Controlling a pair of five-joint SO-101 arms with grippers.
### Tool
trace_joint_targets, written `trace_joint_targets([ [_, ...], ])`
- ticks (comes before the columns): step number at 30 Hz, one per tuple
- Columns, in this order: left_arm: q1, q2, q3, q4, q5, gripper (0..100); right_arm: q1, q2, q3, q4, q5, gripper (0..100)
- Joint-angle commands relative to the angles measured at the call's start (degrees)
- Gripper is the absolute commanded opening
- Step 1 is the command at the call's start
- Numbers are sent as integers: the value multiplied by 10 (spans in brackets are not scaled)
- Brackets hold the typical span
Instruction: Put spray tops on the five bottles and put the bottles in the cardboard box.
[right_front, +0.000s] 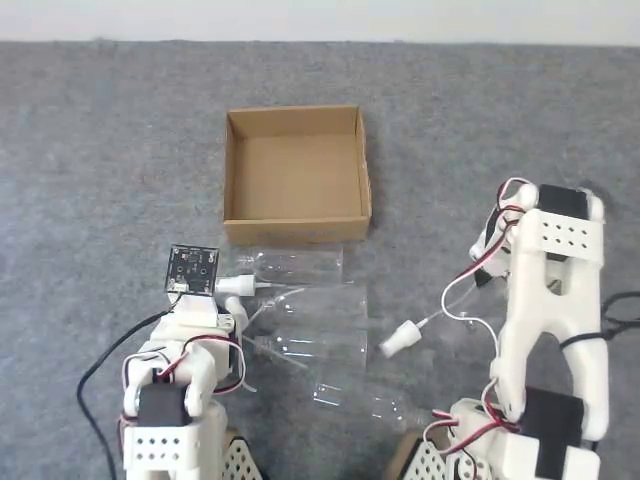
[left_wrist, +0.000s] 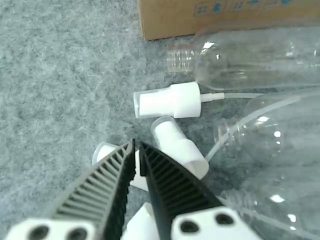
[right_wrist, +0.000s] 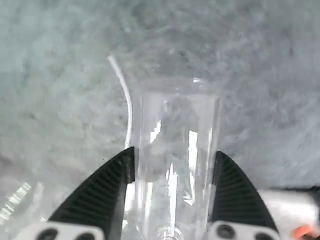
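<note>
The cardboard box (right_front: 295, 232) is seen at 12 o'clock on the grey table (right_front: 100, 150); no bottle has yet been placed in it. At its 6 o'clock, between the two arms, the bottles (right_front: 315, 300) are laid on their sides. Their long axes run from 9 to 3 o'clock, with the necks turned to 9 o'clock, toward the left arm.

The left gripper (left_wrist: 137, 146) is poised just over a huddle of spray tops (left_wrist: 167, 100) at those necks. Its jaws are drawn together to a sliver. Nothing is held. The nearest top lies just ahead of the tips, its long axis crossing the line of the jaws, so the jaws would have to be parted before it could be taken.

The right gripper (right_wrist: 173, 153) is closed around a held bottle (right_wrist: 172, 115), whose length runs straight out from the wrist. A loose spray top (right_front: 400, 338), its tube trailing toward 3 o'clock, is nearer the right arm.

Blue marks (left_wrist: 215, 7) are printed on the box wall but cannot be read. No labels are seen on the bottles.
</note>
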Motion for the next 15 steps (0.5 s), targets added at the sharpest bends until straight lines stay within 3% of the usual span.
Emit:
trace_joint_targets([
  [1,-3,-14,-7,3,-3,12,-6,-31,-33,-15,59,173],
  [9,-3,-14,-7,3,-3,12,-10,-37,42,-154,-9,173],
  [15,-3,-14,-7,3,-3,12,-10,-37,41,-192,-147,173],
])
